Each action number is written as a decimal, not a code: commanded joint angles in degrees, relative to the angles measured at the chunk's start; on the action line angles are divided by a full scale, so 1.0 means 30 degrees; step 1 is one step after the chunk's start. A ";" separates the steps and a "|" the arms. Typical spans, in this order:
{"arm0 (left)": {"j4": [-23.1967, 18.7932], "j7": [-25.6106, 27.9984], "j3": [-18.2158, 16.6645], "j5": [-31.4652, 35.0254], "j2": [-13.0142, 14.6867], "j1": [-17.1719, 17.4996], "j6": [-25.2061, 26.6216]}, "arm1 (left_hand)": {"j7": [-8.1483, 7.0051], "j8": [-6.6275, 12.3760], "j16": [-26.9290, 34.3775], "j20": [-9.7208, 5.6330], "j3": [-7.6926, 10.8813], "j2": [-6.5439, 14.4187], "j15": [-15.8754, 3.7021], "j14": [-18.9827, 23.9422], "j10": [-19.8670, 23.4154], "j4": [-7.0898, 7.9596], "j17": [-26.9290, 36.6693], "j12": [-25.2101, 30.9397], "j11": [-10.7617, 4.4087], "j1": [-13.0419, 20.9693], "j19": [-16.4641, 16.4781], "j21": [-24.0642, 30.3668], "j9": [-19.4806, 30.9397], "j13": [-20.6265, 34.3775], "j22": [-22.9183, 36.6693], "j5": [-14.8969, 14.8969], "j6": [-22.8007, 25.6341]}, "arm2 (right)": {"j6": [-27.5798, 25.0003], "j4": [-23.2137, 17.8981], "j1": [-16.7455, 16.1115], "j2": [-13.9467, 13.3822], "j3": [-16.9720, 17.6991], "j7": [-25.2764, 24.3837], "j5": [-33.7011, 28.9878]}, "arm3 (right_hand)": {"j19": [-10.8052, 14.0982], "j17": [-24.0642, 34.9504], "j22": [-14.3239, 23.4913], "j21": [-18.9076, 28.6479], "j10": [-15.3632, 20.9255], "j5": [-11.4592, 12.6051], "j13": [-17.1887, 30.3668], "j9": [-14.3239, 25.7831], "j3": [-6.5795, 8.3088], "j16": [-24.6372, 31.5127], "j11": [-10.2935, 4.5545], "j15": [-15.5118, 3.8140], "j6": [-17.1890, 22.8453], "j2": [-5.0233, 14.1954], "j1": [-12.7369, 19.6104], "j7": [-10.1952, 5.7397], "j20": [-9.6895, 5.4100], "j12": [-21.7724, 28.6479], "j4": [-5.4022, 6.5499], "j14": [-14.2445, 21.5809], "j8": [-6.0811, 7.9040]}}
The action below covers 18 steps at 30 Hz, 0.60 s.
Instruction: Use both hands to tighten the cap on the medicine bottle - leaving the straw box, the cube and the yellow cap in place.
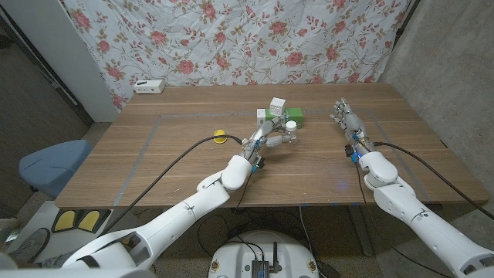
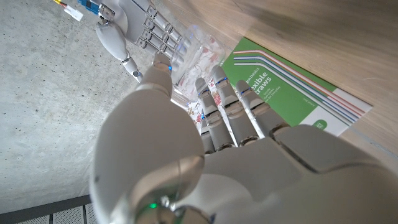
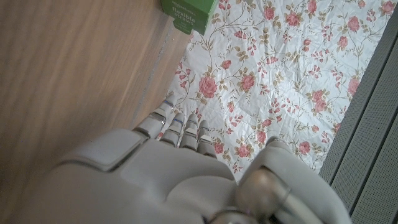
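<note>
I have my left hand [image 1: 266,142] at the medicine bottle [image 1: 289,129], which is near the middle of the wooden table [image 1: 154,166], just in front of the green straw box [image 1: 279,118]. From the head view the fingers are right at the bottle, and I'm not able to tell whether they are touching it. In the left wrist view those fingers [image 2: 233,112] are stretching out over the box's printed lid, with a clear ribbed plastic body at their tips that I'm taking for the bottle.

My right hand [image 1: 346,120] is waiting well apart on the far right of the table, fingers spread, holding nothing.

To do this well I'm wanting the left hand to wrap the bottle's body low and firmly, so it isn't spinning or sliding into the box when the right hand comes across to pinch and turn the white cap. The plastic looks smooth and slippery, so a full wrap beats a fingertip pinch.

The box is flat cardboard, glossy green and white. The pale cube [image 1: 277,105] is sitting on or just behind it, close enough to get knocked. The yellow cap [image 1: 220,139] is a small flat disc lying beside my left forearm's cable, so I'm keeping that arm's sweep small.
</note>
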 commanded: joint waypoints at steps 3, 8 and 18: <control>0.1564 -0.0634 0.0304 -0.0438 -0.0574 -0.0949 -0.0935 | -0.0038 -0.0145 -0.0060 0.0487 0.0206 -0.0005 -0.2053 0.0245 0.0099 0.0051 0.0036 0.0048 -0.0012 -0.0086 0.0497 0.0050 0.0049 0.0093 -0.0016 -0.0039 0.0088 | -0.2140 -0.2722 -0.0949 -0.1296 0.0035 -0.1930 -0.1799 | 0.0195 0.0018 0.0091 0.0086 0.0056 0.0086 0.0029 0.0037 0.0102 -0.0014 -0.0020 -0.0143 0.0014 -0.0046 0.0192 -0.0179 -0.1154 0.0022 -0.0133 0.0165 0.0096; 0.1676 -0.0677 0.0279 -0.0501 -0.0576 -0.1017 -0.1120 | 0.0007 -0.0157 -0.0063 0.1750 0.0288 -0.0024 -0.2004 0.0321 0.0085 0.0037 0.0026 0.0019 -0.0035 -0.0102 0.1412 0.0239 0.0053 0.0103 -0.0001 -0.0030 0.0089 | -0.2592 -0.3483 -0.1268 -0.1617 0.0075 -0.2386 -0.2347 | 0.0214 0.0010 0.0091 0.0089 0.0066 0.0089 0.0029 0.0037 0.0115 -0.0005 0.0009 -0.0144 0.0044 -0.0051 0.0255 -0.0196 -0.1151 0.0025 -0.0179 0.0203 0.0105; 0.1887 -0.0841 0.0209 -0.0691 -0.0612 -0.1149 -0.1315 | -0.0008 -0.0158 -0.0088 0.2368 0.0413 0.0015 -0.1995 0.0387 0.0043 -0.0002 -0.0005 -0.0003 0.0037 -0.0035 0.2436 0.0441 0.0055 0.0111 0.0017 -0.0030 0.0100 | -0.3729 -0.4802 -0.1626 -0.2001 0.0189 -0.3156 -0.3112 | 0.0248 -0.0003 0.0091 0.0094 0.0105 0.0098 0.0028 0.0039 0.0148 -0.0011 -0.0024 -0.0155 0.0150 -0.0055 0.0396 -0.0251 -0.1157 0.0037 -0.0280 0.0221 0.0137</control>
